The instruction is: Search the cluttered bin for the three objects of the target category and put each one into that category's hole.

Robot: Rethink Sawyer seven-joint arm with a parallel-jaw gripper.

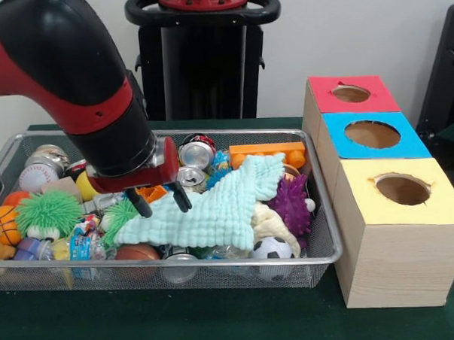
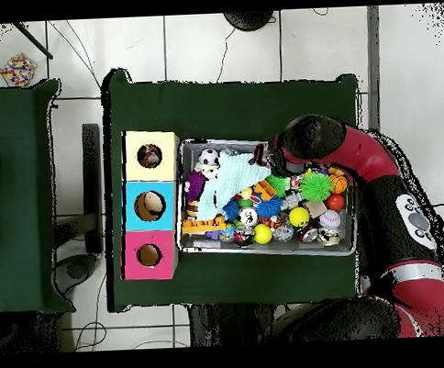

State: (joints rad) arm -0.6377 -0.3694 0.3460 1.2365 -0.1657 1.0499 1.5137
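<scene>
Over the wire basket, the gripper is seen with fingers spread, nothing grasped, tips just above a mint fuzzy cloth lying on the clutter; yellow-topped box hole well apart.

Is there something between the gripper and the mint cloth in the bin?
Nothing visible. The gripper is right at the left part of the mint cloth, which lies on top of the clutter in the bin. Whether the fingers already touch it cannot be told.

No legible text anywhere.
</scene>
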